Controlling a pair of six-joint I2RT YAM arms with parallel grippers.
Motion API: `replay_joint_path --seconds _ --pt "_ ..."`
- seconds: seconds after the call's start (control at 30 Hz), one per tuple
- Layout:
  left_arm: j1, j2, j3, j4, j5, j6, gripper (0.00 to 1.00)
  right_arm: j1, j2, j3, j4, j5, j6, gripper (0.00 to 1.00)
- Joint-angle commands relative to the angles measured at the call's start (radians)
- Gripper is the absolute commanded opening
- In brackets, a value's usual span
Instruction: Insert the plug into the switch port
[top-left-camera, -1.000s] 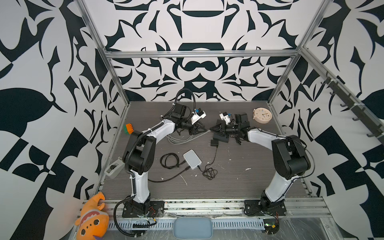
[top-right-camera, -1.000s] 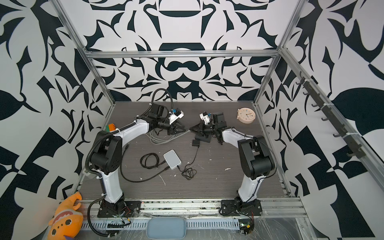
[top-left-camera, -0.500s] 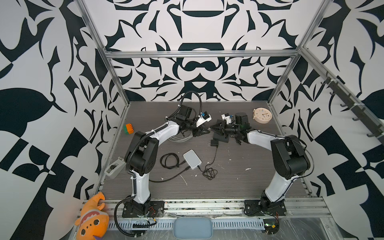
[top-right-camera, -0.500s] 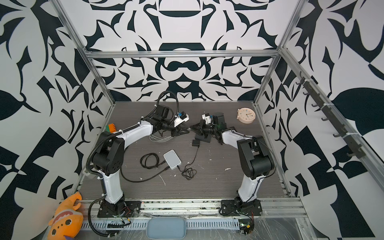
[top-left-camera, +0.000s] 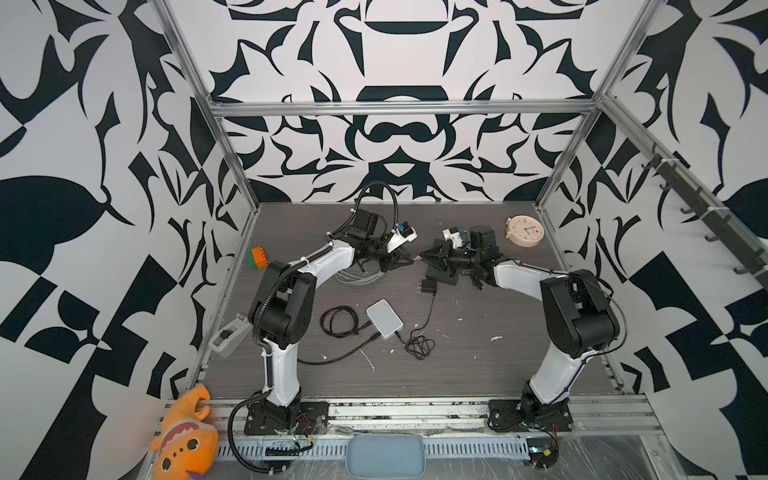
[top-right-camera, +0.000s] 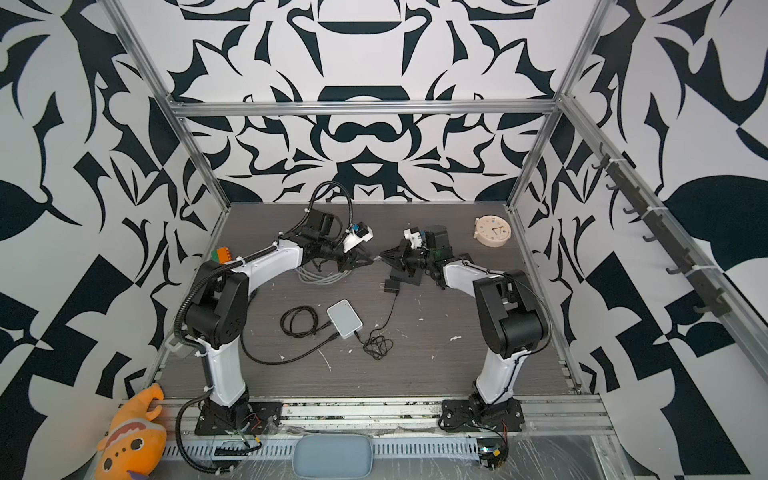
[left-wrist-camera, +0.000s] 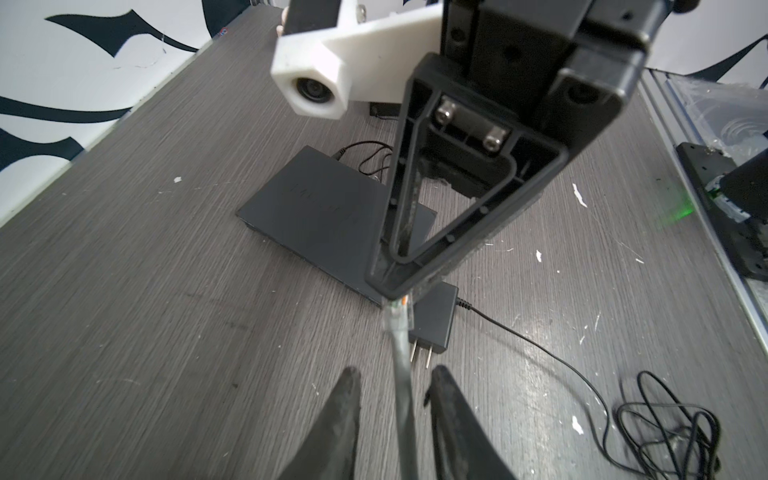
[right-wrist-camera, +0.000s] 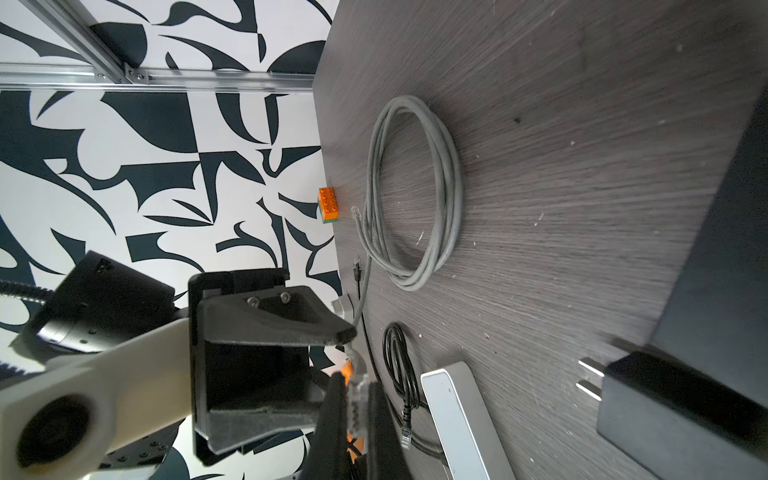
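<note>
Pinching plug (left-wrist-camera: 397, 319) in R gripper (left-wrist-camera: 395, 293), L gripper (left-wrist-camera: 395, 370) part-open astride cable (left-wrist-camera: 405, 415), untouched.

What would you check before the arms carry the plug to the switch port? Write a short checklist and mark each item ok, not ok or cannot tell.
1. right gripper shut on the plug: ok, its tips pinch the plug's clear body.
2. left gripper clamped on the grey cable: not ok, its jaws stand apart with the cable running between them.
3. Plug seated in the switch: not ok, it hangs in the air short of the switch.
4. Port facing the plug: cannot tell, no port shows in any view.
5. Approach free: probably not ok, the power adapter lies by the switch's near corner, close to the plug.
</note>
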Motion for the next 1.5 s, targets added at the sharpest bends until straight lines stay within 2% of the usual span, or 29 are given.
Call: replay_joint_path --seconds 0.0,0.23,0.47,0.67,0.77,0.93,1.13,1.23,1.3,1.47 --pt "0.000 0.041 0.039 -0.028 0.040 0.002 0.31 -0.004 -0.014 -0.003 0.036 0.014 -0.003 0.03" --pt "-0.007 0.059 0.056 -0.025 0.066 -0.007 0.30 -0.004 -0.013 -0.009 0.038 0.011 -0.001 0.03" --pt "-0.006 0.066 0.062 -0.012 0.081 -0.023 0.21 -0.004 -0.015 -0.011 0.051 0.007 0.006 0.03" --pt "-0.010 0.073 0.069 -0.009 0.086 -0.028 0.21 -0.004 -0.016 -0.014 0.057 0.007 0.010 0.02" --pt "-0.010 0.075 0.069 -0.009 0.083 -0.030 0.15 -0.004 -0.018 -0.016 0.056 0.007 0.011 0.02" --pt "-0.010 0.080 0.072 -0.006 0.084 -0.033 0.15 -0.003 -0.019 -0.016 0.062 0.007 0.014 0.02" --pt "-0.010 0.081 0.071 0.008 0.092 -0.039 0.00 0.002 -0.021 -0.016 0.065 0.004 0.017 0.02" --pt "-0.009 0.083 0.071 0.016 0.098 -0.043 0.00 0.003 -0.021 -0.019 0.065 0.004 0.015 0.02" --pt "-0.008 0.086 0.071 0.014 0.097 -0.043 0.00 0.001 -0.021 -0.022 0.066 0.002 0.010 0.06" --pt "0.019 0.111 0.096 -0.061 0.080 -0.005 0.00 -0.052 -0.050 -0.021 -0.042 0.015 -0.088 0.28"
